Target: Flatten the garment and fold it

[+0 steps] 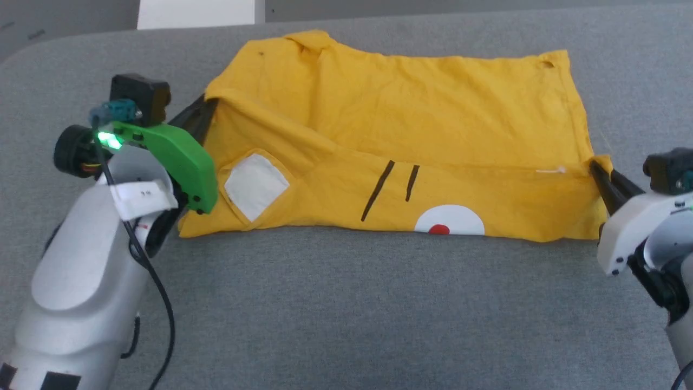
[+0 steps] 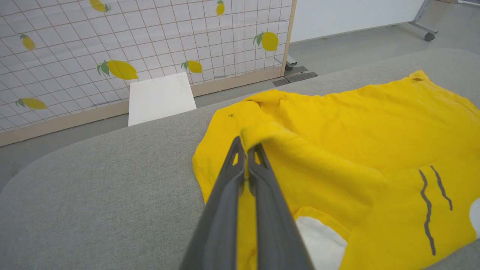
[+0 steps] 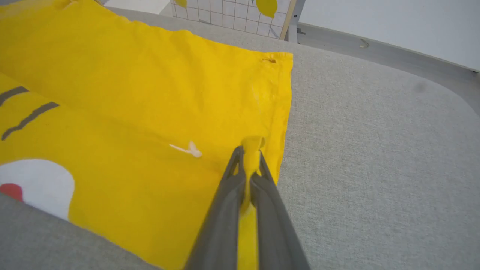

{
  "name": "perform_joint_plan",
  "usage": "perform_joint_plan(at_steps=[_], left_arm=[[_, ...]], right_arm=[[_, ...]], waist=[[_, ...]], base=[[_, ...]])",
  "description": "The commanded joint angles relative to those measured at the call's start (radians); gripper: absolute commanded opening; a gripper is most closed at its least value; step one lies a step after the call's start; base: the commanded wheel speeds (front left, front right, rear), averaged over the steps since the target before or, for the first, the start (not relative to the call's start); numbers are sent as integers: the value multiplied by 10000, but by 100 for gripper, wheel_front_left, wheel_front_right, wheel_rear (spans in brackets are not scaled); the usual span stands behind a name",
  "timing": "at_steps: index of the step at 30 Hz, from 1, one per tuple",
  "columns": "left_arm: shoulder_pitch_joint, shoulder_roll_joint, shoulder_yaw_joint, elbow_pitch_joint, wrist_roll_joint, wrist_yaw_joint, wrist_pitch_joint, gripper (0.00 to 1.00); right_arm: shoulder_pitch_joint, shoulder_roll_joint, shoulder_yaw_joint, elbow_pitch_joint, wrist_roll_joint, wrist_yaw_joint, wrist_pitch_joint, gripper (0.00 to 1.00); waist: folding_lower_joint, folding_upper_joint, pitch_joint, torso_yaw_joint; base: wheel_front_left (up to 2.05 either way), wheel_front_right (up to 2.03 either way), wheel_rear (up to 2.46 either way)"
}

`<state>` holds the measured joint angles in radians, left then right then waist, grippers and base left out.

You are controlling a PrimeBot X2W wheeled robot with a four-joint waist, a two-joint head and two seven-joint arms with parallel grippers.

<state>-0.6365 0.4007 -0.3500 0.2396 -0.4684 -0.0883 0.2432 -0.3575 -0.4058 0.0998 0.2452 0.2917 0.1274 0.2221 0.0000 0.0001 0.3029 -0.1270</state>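
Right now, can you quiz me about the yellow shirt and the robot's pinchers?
1. True or false: the left gripper and the right gripper each pinch an edge of the garment.
2. The dot on the round white patch is: A blue, B red, C green.
3. How many black stripes are printed on it?
Key: 1 true; 2 B; 3 two.
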Motion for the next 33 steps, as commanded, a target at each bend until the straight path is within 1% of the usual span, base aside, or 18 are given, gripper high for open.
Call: perform_joint_plan(at_steps=[1, 7, 10, 14, 16, 17, 18, 20, 21, 22, 25, 27, 29, 31, 33], left_arm=[[-229, 147, 34, 262, -75, -38, 186, 0], [-295, 336, 3, 1348, -460, -39, 1348, 0], [-87, 323, -22, 1687, -775, -14, 1993, 0], [221, 237, -29, 1957, -1253, 92, 2935, 0], [374, 150, 59, 1956, -1489, 260, 3225, 0], [454, 111, 138, 1886, -1572, 358, 3202, 44], [511, 105, 212, 1764, -1569, 419, 3002, 100], [671, 86, 449, 1455, -1480, 573, 2171, 100], [810, 35, 568, 1264, -1383, 685, 1589, 100], [938, 2, 666, 1091, -1271, 791, 1065, 100], [1570, -207, 950, 590, -927, 1165, -714, 100], [2094, -490, 1092, 294, -891, 1398, -1589, 100], [2610, -691, 1137, 49, -770, 1636, -2254, 100], [3089, -885, 1150, -101, -700, 1884, -2668, 100], [3494, -1076, 1169, -153, -711, 2135, -2852, 100]], right_arm=[[-362, -30, 85, 238, 138, 33, 62, 0], [-1552, -121, 685, 1527, 612, 33, 435, 0], [-1982, -120, 1008, 2240, 1043, 33, 984, 0], [-2307, -164, 1448, 2848, 1736, 33, 1828, 0], [-2365, -192, 1566, 2995, 2055, 33, 2190, 0], [-2377, -181, 1554, 3044, 2243, 33, 2310, 0], [-2375, -164, 1496, 3073, 2376, 33, 2358, 0], [-2302, -141, 1335, 3034, 2542, 33, 2242, 53], [-2193, -118, 1228, 2967, 2613, 33, 2089, 89], [-2075, -103, 1140, 2872, 2662, 33, 1933, 100], [-1488, -29, 685, 2376, 2673, 33, 1045, 100], [-974, 74, 354, 1891, 2599, 33, 343, 100], [-392, 197, -22, 1322, 2359, 33, -430, 100], [249, 458, -432, 745, 2125, 33, -1083, 100], [896, 803, -869, 134, 1808, 33, -1656, 100]], waist=[[0, -1, 483, -205], [0, -1, 933, -303], [0, -1, 1057, -300], [0, -1, 1093, -247], [0, -1, 1040, -215], [0, -1, 985, -209], [0, -1, 937, -206], [0, -1, 772, -190], [0, -1, 634, -170], [0, -1, 538, -158], [0, -1, 117, -103], [0, -1, -155, -76], [0, -1, -398, -45], [0, -1, -615, -26], [0, -1, -793, -32]], base=[[0, 0, 0], [0, 0, 0], [0, 0, 0], [0, 0, 0], [0, 0, 0], [0, 0, 0], [0, 0, 0], [0, 0, 0], [0, 0, 0], [0, 0, 0], [0, 0, 0], [0, 0, 0], [0, 0, 0], [0, 0, 0], [0, 0, 0]])
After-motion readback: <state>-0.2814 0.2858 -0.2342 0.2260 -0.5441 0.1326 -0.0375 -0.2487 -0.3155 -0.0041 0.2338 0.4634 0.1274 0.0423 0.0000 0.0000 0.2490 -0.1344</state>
